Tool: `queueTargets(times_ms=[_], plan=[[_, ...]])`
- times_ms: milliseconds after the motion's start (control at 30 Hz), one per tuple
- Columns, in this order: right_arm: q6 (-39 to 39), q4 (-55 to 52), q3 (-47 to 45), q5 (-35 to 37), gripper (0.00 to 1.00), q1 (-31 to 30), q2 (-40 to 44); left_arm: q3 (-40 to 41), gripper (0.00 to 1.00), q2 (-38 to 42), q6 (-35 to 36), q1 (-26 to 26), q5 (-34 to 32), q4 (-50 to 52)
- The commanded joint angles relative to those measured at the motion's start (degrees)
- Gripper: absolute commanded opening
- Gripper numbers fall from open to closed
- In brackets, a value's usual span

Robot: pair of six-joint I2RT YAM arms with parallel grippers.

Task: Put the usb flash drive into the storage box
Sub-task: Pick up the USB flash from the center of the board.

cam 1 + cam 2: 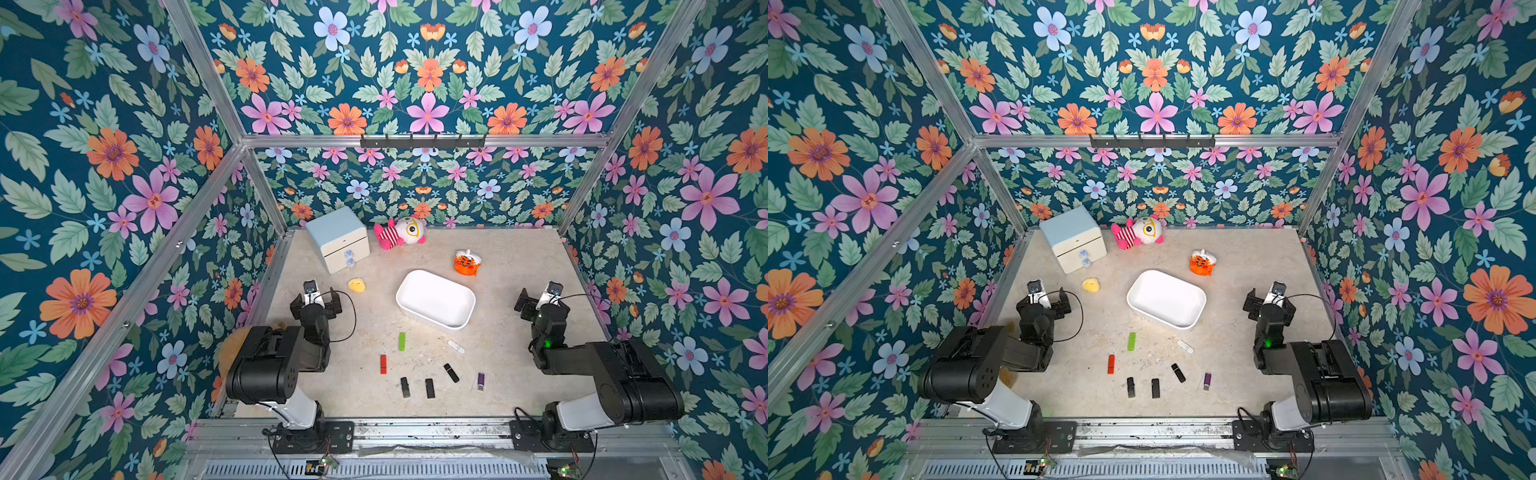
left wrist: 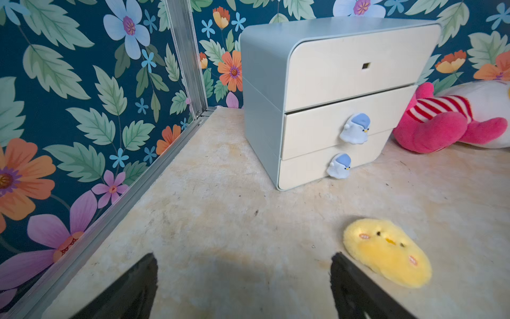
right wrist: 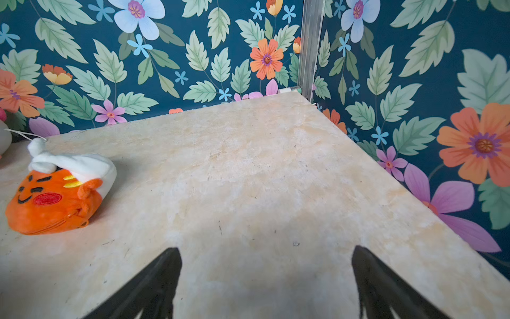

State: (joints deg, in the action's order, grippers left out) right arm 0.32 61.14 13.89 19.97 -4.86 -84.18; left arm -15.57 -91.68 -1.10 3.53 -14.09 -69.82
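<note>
The white storage box (image 1: pixel 435 298) (image 1: pixel 1166 297) sits empty at mid-table in both top views. In front of it several usb flash drives lie loose on the table: green (image 1: pixel 401 341), red (image 1: pixel 383 364), white (image 1: pixel 456 346), purple (image 1: pixel 481 381), and three black ones (image 1: pixel 405 387) (image 1: pixel 430 388) (image 1: pixel 451 372). My left gripper (image 1: pixel 316 299) (image 2: pixel 242 258) hovers left of the box, open and empty. On the box's other side, my right gripper (image 1: pixel 542 301) (image 3: pixel 266 250) is open and empty over bare table. Neither wrist view shows the drives or the box.
A pale-blue-topped cream drawer cabinet (image 1: pixel 338 239) (image 2: pixel 331 105) stands at the back left, with a pink-and-white plush (image 1: pixel 401 233) beside it. An orange tiger plush (image 1: pixel 467 262) (image 3: pixel 58 193) lies behind the box. A yellow chick plush (image 1: pixel 356 285) (image 2: pixel 386 251) lies close to my left gripper. Floral walls enclose three sides.
</note>
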Motion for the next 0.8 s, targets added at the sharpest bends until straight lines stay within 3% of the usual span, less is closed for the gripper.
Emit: queueTargets(times_ms=[0, 767], plan=[[-0.01, 1.00, 0.14, -0.02, 0.99, -0.06, 0.22, -0.25, 0.99, -0.01, 0.14, -0.01, -0.15, -1.02], [0.29, -0.08, 0.64, -0.29, 0.99, 0.09, 0.25, -0.40, 0.99, 0.01, 0.13, -0.01, 0.08, -0.80]])
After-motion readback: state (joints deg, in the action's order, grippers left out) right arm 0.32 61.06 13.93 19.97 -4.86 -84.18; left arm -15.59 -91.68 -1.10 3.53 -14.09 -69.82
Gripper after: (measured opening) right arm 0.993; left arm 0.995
